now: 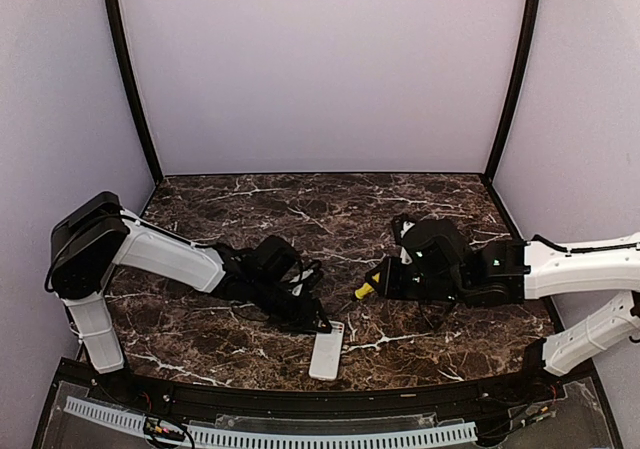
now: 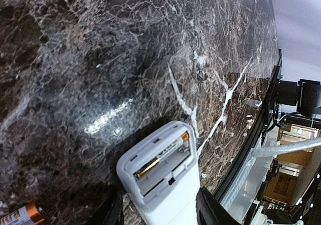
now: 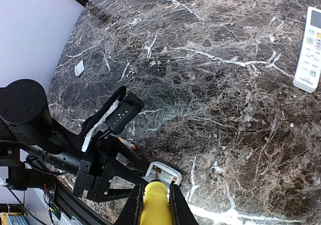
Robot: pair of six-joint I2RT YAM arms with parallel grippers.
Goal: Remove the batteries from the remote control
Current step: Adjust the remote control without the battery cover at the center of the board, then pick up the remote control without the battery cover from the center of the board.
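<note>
Presently, one battery [image 2: 156, 160] sat in the open compartment of the white remote [image 2: 170, 185]. A second battery [image 2: 20, 216] lay on the marble table [image 2: 100, 59] near the remote. The left gripper [image 2: 160, 207] straddled the remote, though I could not confirm its grip. Beside the remote, the right gripper [image 3: 155, 195] clenched the yellow screwdriver [image 3: 156, 212].

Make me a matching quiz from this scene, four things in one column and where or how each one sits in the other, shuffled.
1 screwdriver
2 centre battery, left wrist view
3 corner battery, left wrist view
4 second remote

A lying bare on the marble table
B clamped in the right gripper
C in the compartment of the open remote
D face up, buttons showing

Pairs: 1-B, 2-C, 3-A, 4-D
</note>
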